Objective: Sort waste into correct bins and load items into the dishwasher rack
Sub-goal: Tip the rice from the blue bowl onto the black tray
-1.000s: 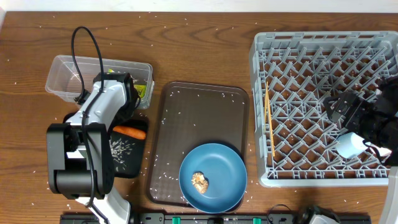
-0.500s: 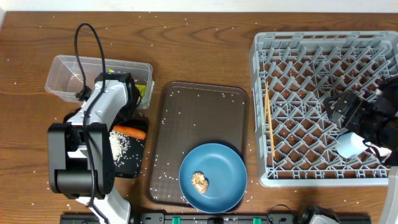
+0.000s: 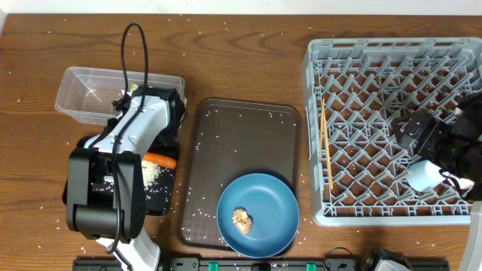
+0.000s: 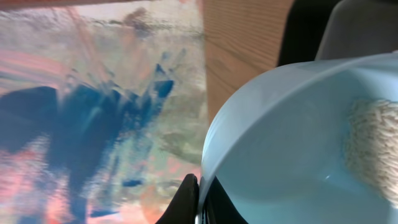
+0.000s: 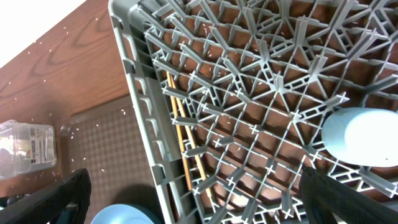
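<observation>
My left gripper is shut on the rim of a small pale bluish bowl with white rice grains stuck inside. In the overhead view the left gripper is over the right end of the clear tub, and the arm hides the bowl. A blurred printed wrapper lies below. The black tray holds a rice pile and the carrot. The blue plate carries a brown lump. My right gripper is open and empty above the grey rack, beside a light-blue cup.
The brown serving tray lies under the plate, between the bins and the rack. Yellow chopsticks lie along the rack's left side. Loose rice is scattered over the wooden table. Crumpled paper and the pinkish cup are out of view.
My left arm has moved right and back from over the black tray toward the clear tub. The falling rice has settled in a pile on the tray. The right arm has not moved.
</observation>
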You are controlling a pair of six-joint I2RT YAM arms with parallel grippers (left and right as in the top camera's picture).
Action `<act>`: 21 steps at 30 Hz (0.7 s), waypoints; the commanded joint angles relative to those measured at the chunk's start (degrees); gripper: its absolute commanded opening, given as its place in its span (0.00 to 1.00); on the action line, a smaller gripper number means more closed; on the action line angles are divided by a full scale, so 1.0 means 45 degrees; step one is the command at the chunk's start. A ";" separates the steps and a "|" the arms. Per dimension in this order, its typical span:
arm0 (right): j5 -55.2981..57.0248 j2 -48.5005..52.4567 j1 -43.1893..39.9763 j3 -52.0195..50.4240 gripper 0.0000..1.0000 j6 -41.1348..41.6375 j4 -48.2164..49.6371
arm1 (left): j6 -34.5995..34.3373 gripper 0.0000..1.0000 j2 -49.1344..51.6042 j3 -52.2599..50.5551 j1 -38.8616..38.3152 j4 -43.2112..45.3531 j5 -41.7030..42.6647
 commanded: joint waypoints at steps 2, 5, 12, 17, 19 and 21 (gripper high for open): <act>-0.0102 0.0000 0.0107 0.0083 0.99 -0.0223 -0.0049 | -0.0170 0.06 -0.0238 0.0233 0.0034 0.0024 -0.0821; -0.0097 0.0005 0.0107 0.0083 0.99 -0.0228 -0.0049 | -0.0680 0.06 -0.0262 0.0141 0.0087 -0.0335 -0.0607; -0.0097 -0.0010 0.0107 0.0083 0.99 -0.0228 -0.0005 | -0.0126 0.06 -0.0311 0.0155 0.0282 -0.0495 -0.0466; -0.0097 -0.0010 0.0107 0.0083 0.99 -0.0228 -0.0044 | 0.0330 0.06 -0.0267 0.0131 0.0495 -0.0860 -0.0374; -0.0097 -0.0005 0.0107 0.0083 0.99 -0.0228 -0.0039 | -0.1166 0.06 -0.0408 0.0180 0.0330 -0.0792 -0.0515; -0.0097 -0.0010 0.0107 0.0083 0.99 -0.0228 0.0053 | -0.0996 0.06 -0.0389 0.0136 0.0495 -0.0335 -0.0384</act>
